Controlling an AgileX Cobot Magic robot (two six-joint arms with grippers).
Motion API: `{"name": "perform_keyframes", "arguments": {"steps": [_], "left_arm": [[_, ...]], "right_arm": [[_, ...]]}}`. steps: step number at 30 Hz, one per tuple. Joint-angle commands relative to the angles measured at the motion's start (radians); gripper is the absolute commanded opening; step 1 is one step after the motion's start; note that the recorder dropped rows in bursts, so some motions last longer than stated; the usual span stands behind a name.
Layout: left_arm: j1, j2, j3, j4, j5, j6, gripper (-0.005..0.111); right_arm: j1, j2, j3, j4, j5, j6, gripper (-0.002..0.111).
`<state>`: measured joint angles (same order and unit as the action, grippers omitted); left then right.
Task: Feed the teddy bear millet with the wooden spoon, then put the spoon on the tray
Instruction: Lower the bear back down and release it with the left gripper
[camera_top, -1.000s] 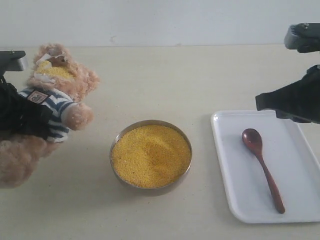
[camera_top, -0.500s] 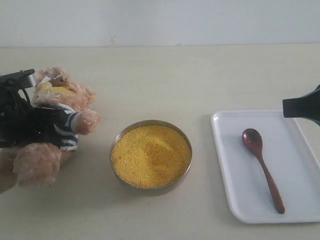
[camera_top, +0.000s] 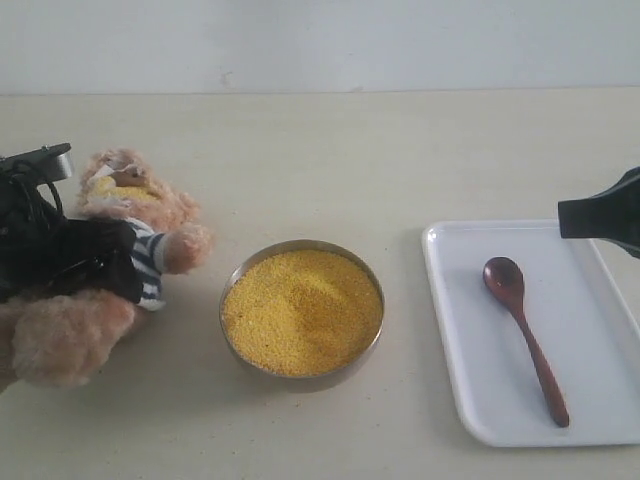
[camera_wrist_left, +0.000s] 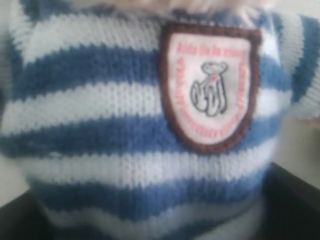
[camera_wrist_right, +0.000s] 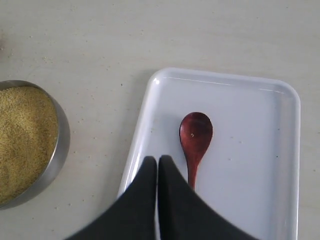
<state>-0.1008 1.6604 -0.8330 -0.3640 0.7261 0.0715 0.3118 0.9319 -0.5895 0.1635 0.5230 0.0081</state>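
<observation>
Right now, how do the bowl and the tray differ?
The bowl is round metal; the tray is white and rectangular. The bowl is full of millet; the tray holds only the wooden spoon. The tray covers more table than the bowl. Both sit flat on the table.

Hidden behind the left tool in the exterior view: most of the shirt on the teddy bear, and the jaws themselves. Up close, only a blurred striped torso and badge, lettering unreadable, grip impossible to judge. Cut by the right edge: the tray and most of the right tool. Lost behind that tool in its wrist view: the handle of the wooden spoon.
</observation>
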Motion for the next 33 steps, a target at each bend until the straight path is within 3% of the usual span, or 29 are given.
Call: {"name": "perform_keyframes", "arguments": {"steps": [1, 11, 18, 21, 24, 26, 33], "left_arm": [[-0.003, 0.000, 0.001, -0.010, 0.015, -0.006, 0.085], [-0.003, -0.049, -0.076, 0.001, 0.118, -0.001, 0.090], [-0.003, -0.124, -0.128, 0.169, 0.202, -0.095, 0.086], [-0.003, -0.168, -0.128, 0.269, 0.207, -0.145, 0.067], [-0.003, -0.223, -0.128, 0.350, 0.204, -0.193, 0.033], [-0.003, -0.275, -0.126, 0.375, 0.175, -0.211, 0.003], [-0.003, -0.522, -0.033, 0.380, -0.062, -0.229, 0.004]], "right_arm": [[-0.001, -0.003, 0.001, 0.002, -0.011, -0.008, 0.000], [-0.001, -0.003, 0.001, 0.006, -0.018, -0.008, 0.000], [-0.001, -0.003, 0.001, 0.006, -0.018, -0.008, 0.000], [-0.001, -0.003, 0.003, 0.006, -0.016, -0.008, 0.000], [-0.001, -0.003, 0.014, 0.006, -0.036, -0.008, 0.000], [-0.001, -0.003, 0.039, 0.008, -0.073, 0.018, 0.000], [-0.001, -0.066, 0.172, 0.010, -0.264, 0.094, 0.000]]}}
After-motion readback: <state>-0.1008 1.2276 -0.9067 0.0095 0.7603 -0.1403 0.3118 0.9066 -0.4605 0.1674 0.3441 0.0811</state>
